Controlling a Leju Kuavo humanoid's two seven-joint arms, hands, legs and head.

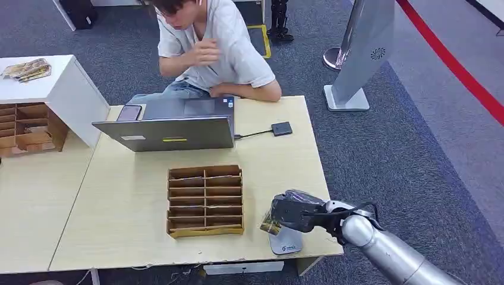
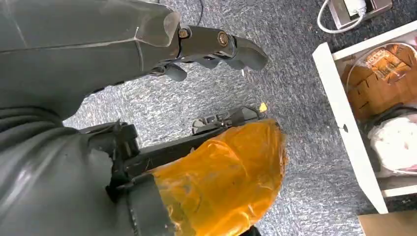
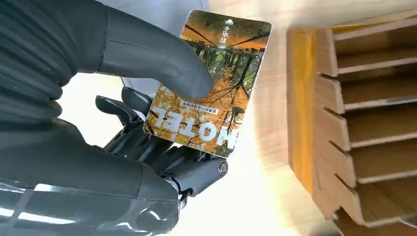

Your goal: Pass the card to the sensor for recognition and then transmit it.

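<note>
A: Status? Right hand [image 1: 292,212] pinches the card [image 3: 209,83] over the sensor [image 1: 286,242], near table [image 1: 119,225] edge.
B: Reading seemingly underway; handover left. Left hand [image 2: 147,44] hangs holding nothing, fingers apart.

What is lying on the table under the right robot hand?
A pale flat sensor pad lies there, partly covered by the right robot hand, which holds a card above it. The pad's covered part cannot be seen.
</note>
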